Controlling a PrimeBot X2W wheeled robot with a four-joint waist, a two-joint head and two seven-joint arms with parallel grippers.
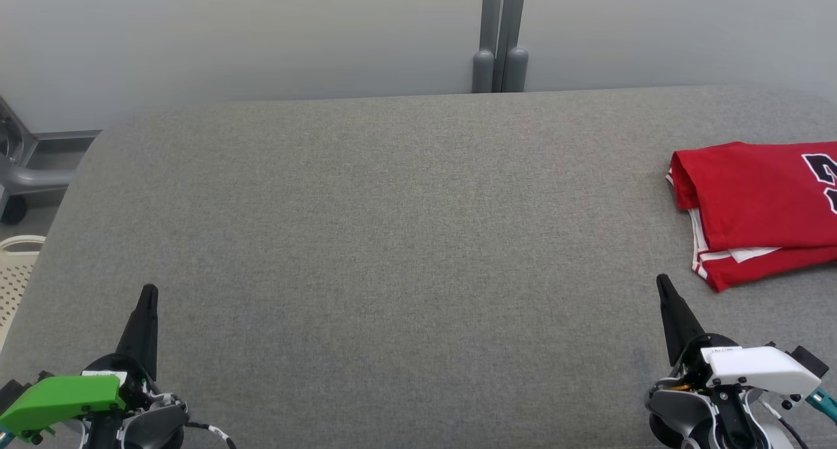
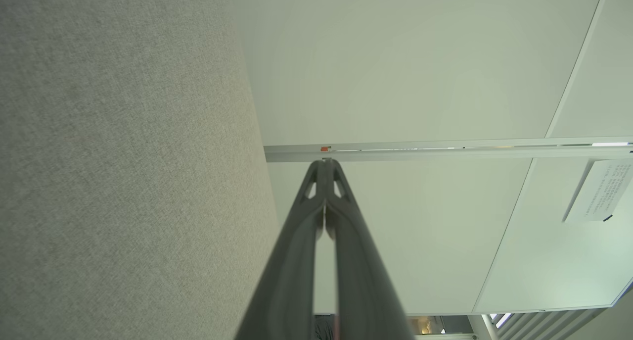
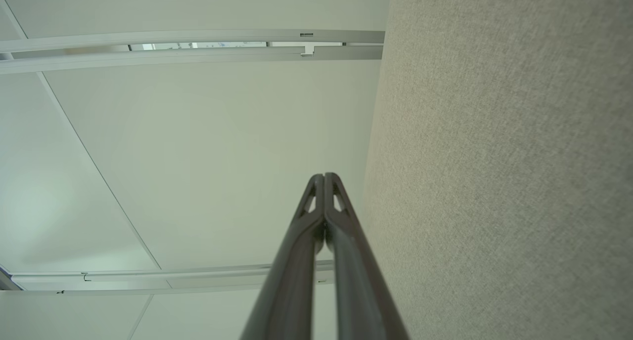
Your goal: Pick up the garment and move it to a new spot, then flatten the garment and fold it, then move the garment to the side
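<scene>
**A:** Nearest first: what are the tools doing?

**B:** The left tool [image 1: 149, 293] and the right tool [image 1: 664, 287] both sit at the near edge of the worktop [image 1: 392, 240], well apart from each other. Each has its fingers pressed together to a single point, with nothing between them. I read that as a rest pose, empty and out of the cloth's way.

**A:** And the garment?

**B:** The red garment [image 1: 752, 207] lies just beyond the right tool and a little to its outer side, apart from the fingertips. It is folded into a compact stack, with white trim at the near hem and part of a dark number showing. It runs past the picture's edge.

**A:** Why there?

**B:** It looks set aside on purpose, away from the middle stretch ahead of both tools. By my judgement the last step is done, or nearly.

**A:** Farther out?

**B:** A pale basket [image 1: 16, 272] sits off the worktop on the left tool's outer side. A grey partition [image 1: 261, 37] stands behind the far edge.
</scene>
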